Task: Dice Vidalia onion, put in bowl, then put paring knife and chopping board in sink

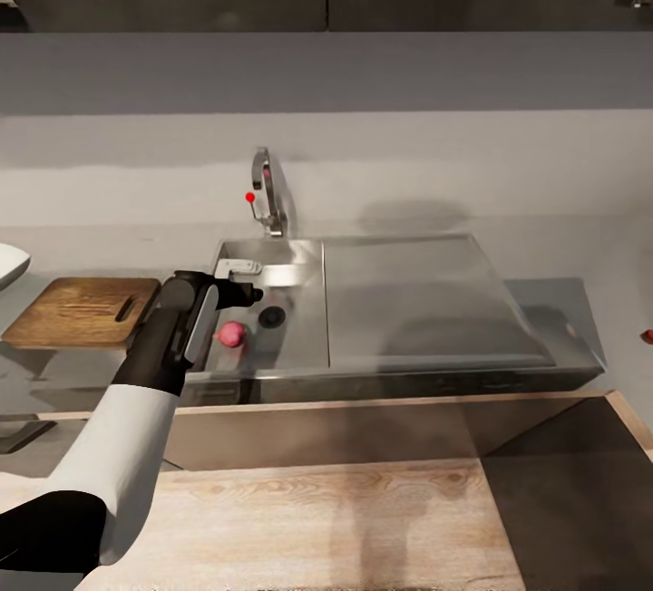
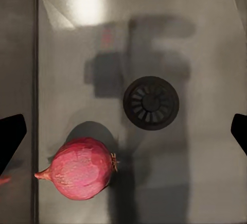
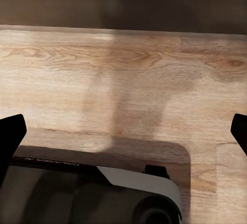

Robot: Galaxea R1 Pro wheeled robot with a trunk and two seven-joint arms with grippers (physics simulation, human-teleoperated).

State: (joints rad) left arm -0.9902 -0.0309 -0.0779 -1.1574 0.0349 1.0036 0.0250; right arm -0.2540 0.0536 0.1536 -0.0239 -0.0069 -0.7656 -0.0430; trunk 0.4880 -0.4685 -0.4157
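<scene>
I hang my left pincer [image 2: 123, 131] wide open and empty over the sink [image 1: 308, 337], so it can drop around the onion [image 2: 80, 168] near the drain [image 2: 151, 103].

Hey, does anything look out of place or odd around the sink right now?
Only the onion: it lies on its side on the floor of the sink, beside the drain, instead of on the chopping board. Nothing looks spilled or damaged. The left gripper hovers above it, fingers spread.
</scene>
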